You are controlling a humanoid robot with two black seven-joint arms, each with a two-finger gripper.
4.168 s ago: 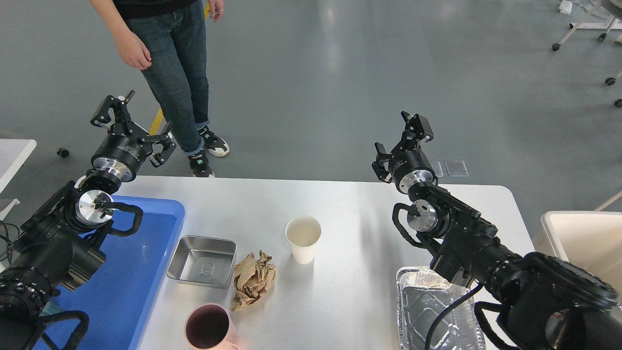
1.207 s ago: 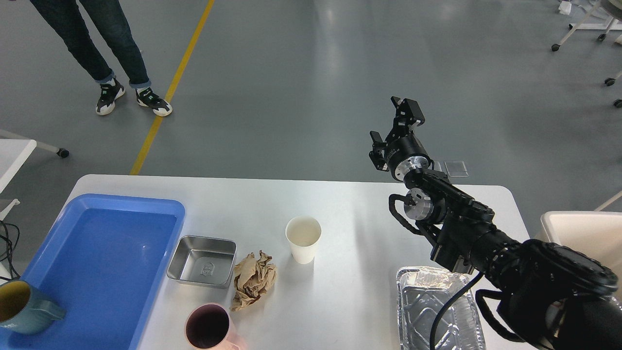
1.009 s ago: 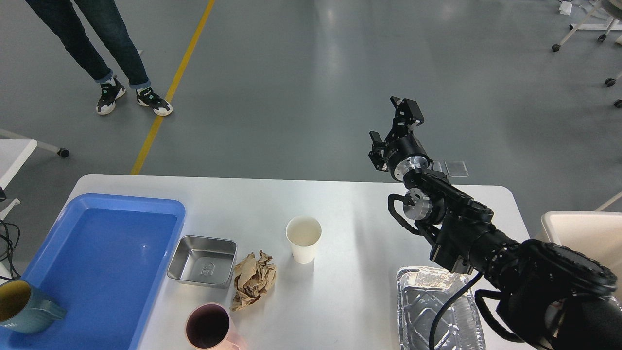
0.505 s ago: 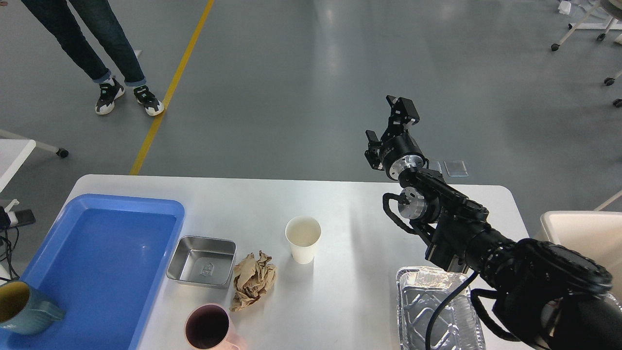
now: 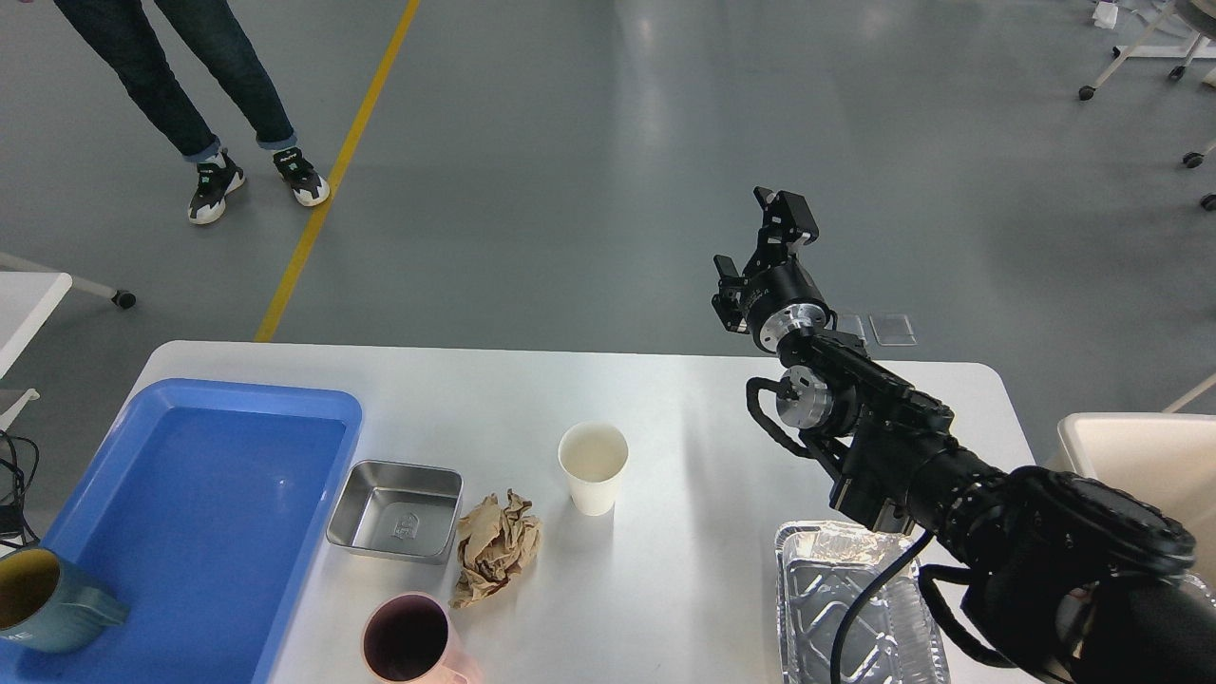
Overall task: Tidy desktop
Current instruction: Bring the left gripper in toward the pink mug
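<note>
White desktop (image 5: pixel 684 399) on grey floor (image 5: pixel 589 171); right gripper (image 5: pixel 760 242) spread apart, empty, above far edge.

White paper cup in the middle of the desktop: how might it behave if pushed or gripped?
The paper cup stands upright and looks empty, so probably light and apt to tip if pushed near its rim. Its thin wall would likely buckle under a hard squeeze.

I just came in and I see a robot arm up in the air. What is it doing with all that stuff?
Right now it holds nothing. The right gripper hangs open above the far edge of the white desktop. The left arm is out of sight. Waiting on the desktop are a paper cup, crumpled brown paper, a metal pan, a pink cup and a foil tray. A green mug sits in the blue tray.
</note>
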